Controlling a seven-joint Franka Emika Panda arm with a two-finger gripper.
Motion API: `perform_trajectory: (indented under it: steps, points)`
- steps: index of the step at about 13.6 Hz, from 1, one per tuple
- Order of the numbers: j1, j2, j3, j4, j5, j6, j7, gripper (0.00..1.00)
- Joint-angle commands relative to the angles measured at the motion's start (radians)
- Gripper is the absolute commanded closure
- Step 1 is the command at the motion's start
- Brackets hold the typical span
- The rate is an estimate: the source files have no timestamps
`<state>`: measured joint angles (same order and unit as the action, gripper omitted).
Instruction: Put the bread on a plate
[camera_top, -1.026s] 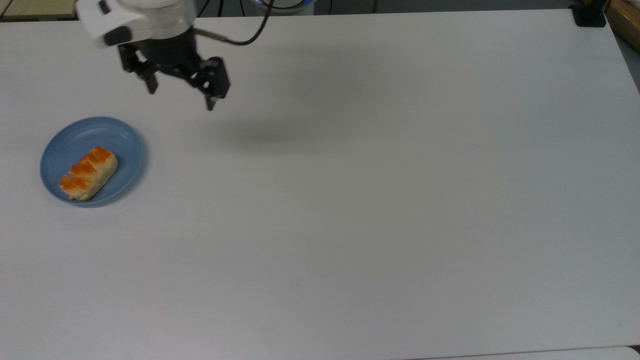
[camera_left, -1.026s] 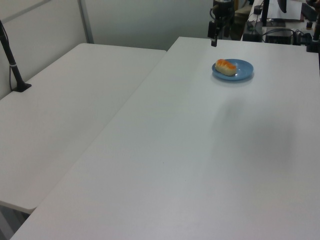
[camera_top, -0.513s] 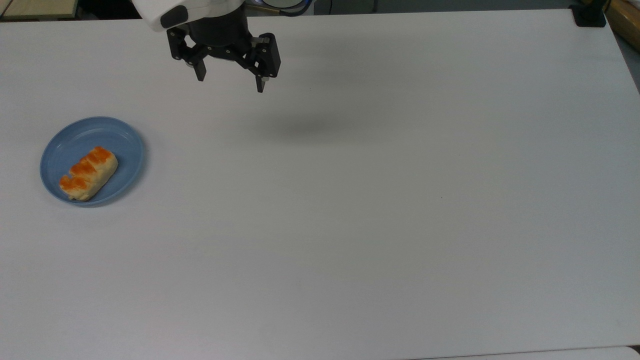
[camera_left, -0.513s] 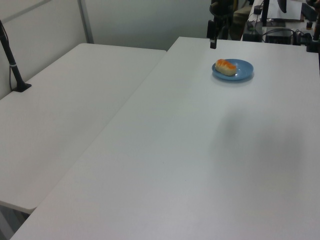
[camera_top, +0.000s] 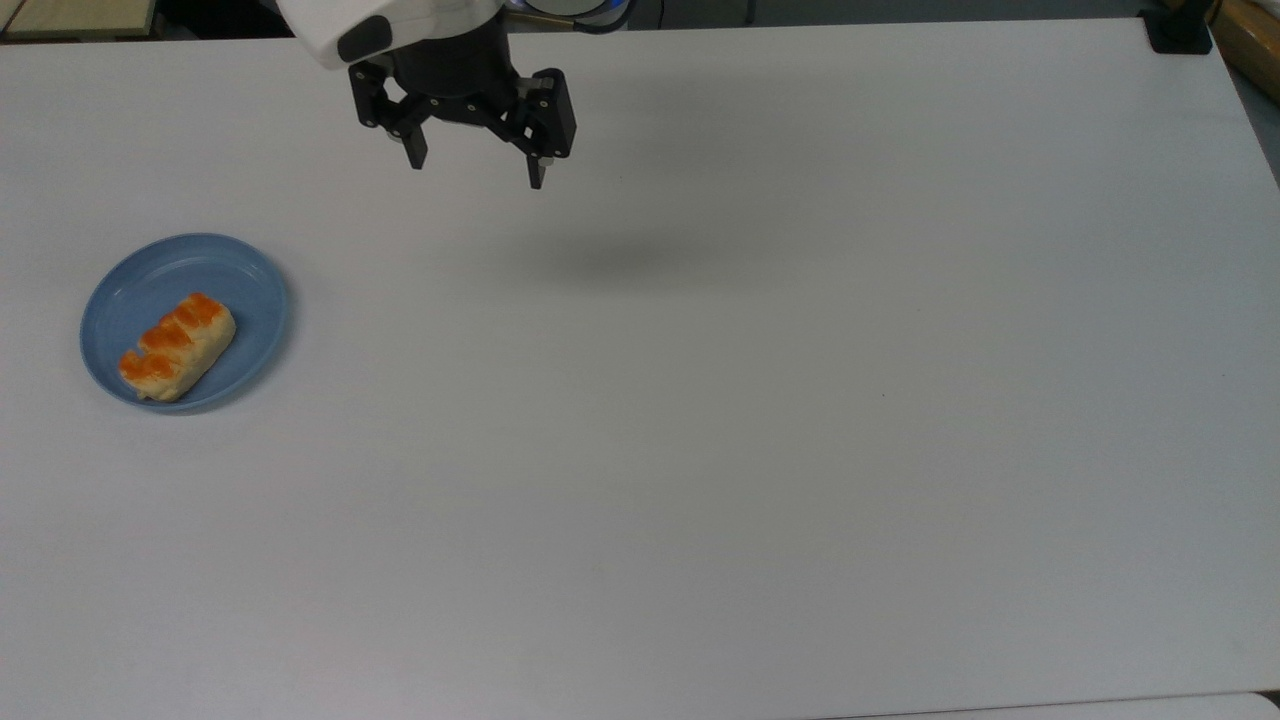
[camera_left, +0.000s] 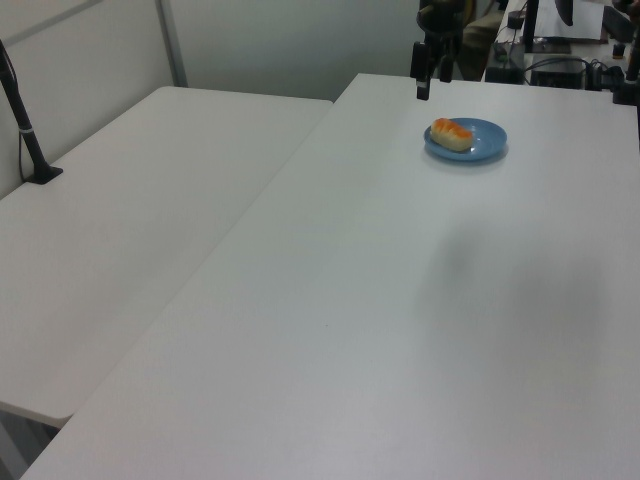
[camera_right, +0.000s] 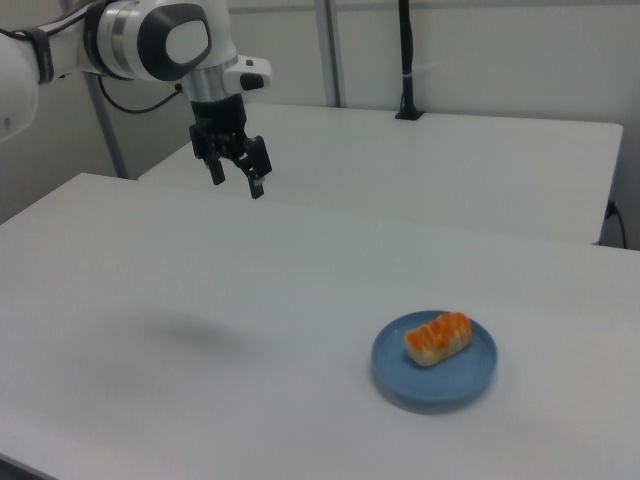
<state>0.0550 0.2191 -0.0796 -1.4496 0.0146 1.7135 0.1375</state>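
The bread (camera_top: 178, 345) (camera_left: 451, 133) (camera_right: 438, 338), a cream roll with three orange-brown bumps, lies on the round light-blue plate (camera_top: 240, 290) (camera_left: 490, 147) (camera_right: 400, 372) at the top view's left. My gripper (camera_top: 476, 174) (camera_right: 236, 185) (camera_left: 424, 85) hangs open and empty in the air, well away from the plate, toward the table's far edge in the top view. Its black fingers point down with a wide gap between them.
The white table (camera_top: 750, 400) carries the plate and the gripper's soft shadow (camera_top: 610, 262). A second white table (camera_left: 120, 220) adjoins it in the left view. A black clamp post (camera_top: 1178, 30) stands at the top view's upper right corner.
The gripper has travelled rightward in the top view, away from the plate, and stayed open. Over the last half second it shifted only slightly. Bread and plate are unmoved.
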Motion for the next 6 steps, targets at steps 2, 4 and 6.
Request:
perform_trajectory:
  steps: [2,4,6]
  points:
    - [0.028,-0.020,-0.017,-0.021,0.019,0.001,-0.009,0.00]
    - [0.028,-0.023,-0.019,-0.021,0.019,0.001,-0.006,0.00]
    - [0.029,-0.020,-0.019,-0.021,0.021,0.006,-0.007,0.00]
